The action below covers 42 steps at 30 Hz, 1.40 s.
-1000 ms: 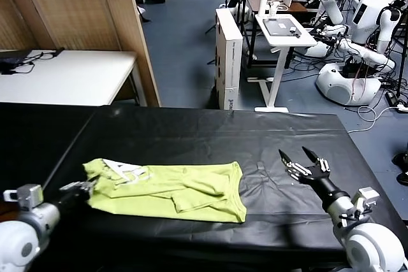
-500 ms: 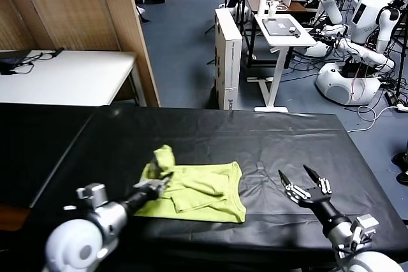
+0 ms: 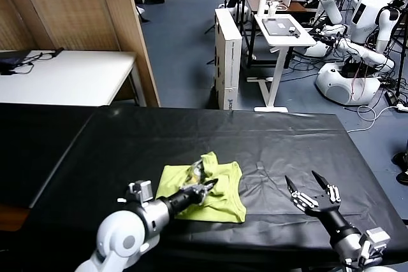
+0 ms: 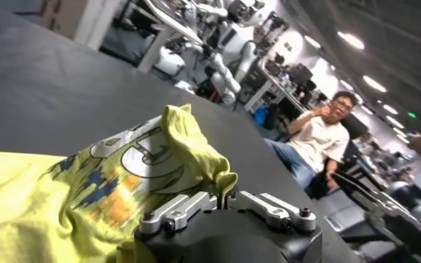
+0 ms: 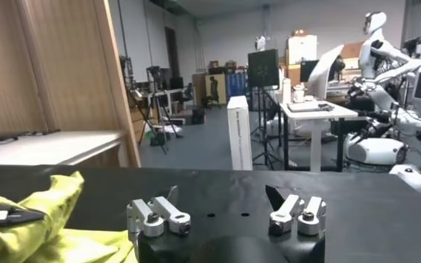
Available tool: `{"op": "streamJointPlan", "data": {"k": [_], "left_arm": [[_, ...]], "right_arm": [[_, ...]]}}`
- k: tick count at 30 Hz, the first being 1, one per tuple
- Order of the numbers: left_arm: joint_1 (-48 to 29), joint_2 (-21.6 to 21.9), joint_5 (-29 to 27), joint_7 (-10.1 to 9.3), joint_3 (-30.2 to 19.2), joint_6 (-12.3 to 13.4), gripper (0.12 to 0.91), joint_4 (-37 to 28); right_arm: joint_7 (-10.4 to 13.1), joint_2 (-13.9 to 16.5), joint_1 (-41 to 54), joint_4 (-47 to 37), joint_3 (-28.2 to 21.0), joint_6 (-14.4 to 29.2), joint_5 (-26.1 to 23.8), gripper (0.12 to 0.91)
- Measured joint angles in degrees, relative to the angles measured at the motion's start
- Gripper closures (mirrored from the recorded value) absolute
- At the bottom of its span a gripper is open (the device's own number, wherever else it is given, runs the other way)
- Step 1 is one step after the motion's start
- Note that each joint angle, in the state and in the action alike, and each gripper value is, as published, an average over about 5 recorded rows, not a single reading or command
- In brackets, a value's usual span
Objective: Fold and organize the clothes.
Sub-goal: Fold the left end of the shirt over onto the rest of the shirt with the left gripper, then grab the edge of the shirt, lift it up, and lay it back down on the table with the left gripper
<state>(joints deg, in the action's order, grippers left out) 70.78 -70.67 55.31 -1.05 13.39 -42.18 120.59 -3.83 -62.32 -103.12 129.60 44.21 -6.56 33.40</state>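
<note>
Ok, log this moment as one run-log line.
left gripper: shut on lime yellow-green cotton T-shirt, pulling hem end across | right gripper: open, idle over black table | shirt: bunched, fold unfinished

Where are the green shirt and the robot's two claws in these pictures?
T-shirt (image 3: 224, 197), head view: flat lower part.
Left gripper (image 3: 205, 187), head view: fingertips pinching the cloth.
Right gripper (image 3: 312, 188), head view: between its spread fingertips.

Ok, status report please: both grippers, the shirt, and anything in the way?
Left gripper shut on T-shirt, lifting one side over the rest. Right gripper open, apart from shirt, above black table. Nothing in the way.
</note>
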Motion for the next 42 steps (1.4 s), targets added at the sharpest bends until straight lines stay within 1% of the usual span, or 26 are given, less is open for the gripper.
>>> {"op": "streamJointPlan", "data": {"k": [7,14,15,17,18,21,22,24,25,26,28,30,33,36,42], "left_arm": [[-1.0,-1.3,-1.3,-0.04,-1.7,0.0,0.852,-2.3],[-1.2,-3.2,-4.2,-0.27,-3.0,0.0,0.852,-4.6],[-1.1,-3.4,-4.4,-0.35,-3.1,0.0,0.841,-4.7],[-0.9,-3.7,-4.6,-0.57,-3.3,0.0,0.781,-4.6],[-0.7,-3.9,-4.7,-0.72,-3.3,0.0,0.733,-4.4],[0.1,-4.2,-4.8,-1.15,-3.1,0.0,0.551,-3.5],[0.4,-4.2,-4.8,-1.29,-3.0,0.0,0.475,-3.1],[1.1,-4.2,-4.8,-1.51,-2.6,0.0,0.362,-2.1],[1.4,-4.2,-4.9,-1.59,-2.3,0.0,0.291,-1.5],[1.8,-4.1,-5.0,-1.64,-2.0,0.0,0.235,-0.9],[2.5,-3.9,-5.5,-1.65,-1.3,0.0,0.158,0.5],[3.3,-3.5,-6.2,-1.60,-0.2,0.0,0.130,1.8],[4.5,-2.7,-6.8,-1.62,2.3,0.0,0.124,3.6],[5.6,-1.6,-7.1,-1.76,5.4,0.0,0.123,5.0],[7.8,-0.6,-9.3,-1.78,11.3,0.0,0.123,6.3]], "right_arm": [[0.0,0.0,-0.4,0.1,-0.3,0.0,-0.4,0.118],[-0.3,1.2,0.2,-0.5,-1.5,0.0,-1.2,0.118],[-0.4,1.4,0.4,-0.6,-1.8,0.0,-1.4,0.118],[-0.7,1.9,0.8,-1.1,-2.5,0.0,-1.9,0.118],[-0.8,2.2,1.0,-1.4,-3.0,0.0,-2.1,0.118],[-1.4,3.4,1.8,-2.2,-4.7,-0.1,-2.9,0.118],[-1.7,3.9,2.1,-2.4,-5.4,-0.1,-3.2,0.118],[-2.4,5.1,2.6,-2.9,-6.8,-0.1,-3.6,0.118],[-2.9,5.8,2.8,-3.1,-7.5,-0.1,-3.8,0.118],[-3.3,6.6,3.0,-3.3,-8.2,-0.1,-4.1,0.118],[-4.3,8.4,3.4,-3.7,-9.7,-0.1,-4.9,0.118],[-5.4,10.5,4.0,-4.1,-11.4,0.0,-6.3,0.118],[-6.9,13.9,5.4,-4.6,-14.8,0.1,-8.8,0.118],[-7.7,16.7,7.5,-5.1,-18.9,0.0,-10.7,0.118],[-8.0,19.6,13.0,-7.0,-26.5,0.0,-13.5,0.118]]}}
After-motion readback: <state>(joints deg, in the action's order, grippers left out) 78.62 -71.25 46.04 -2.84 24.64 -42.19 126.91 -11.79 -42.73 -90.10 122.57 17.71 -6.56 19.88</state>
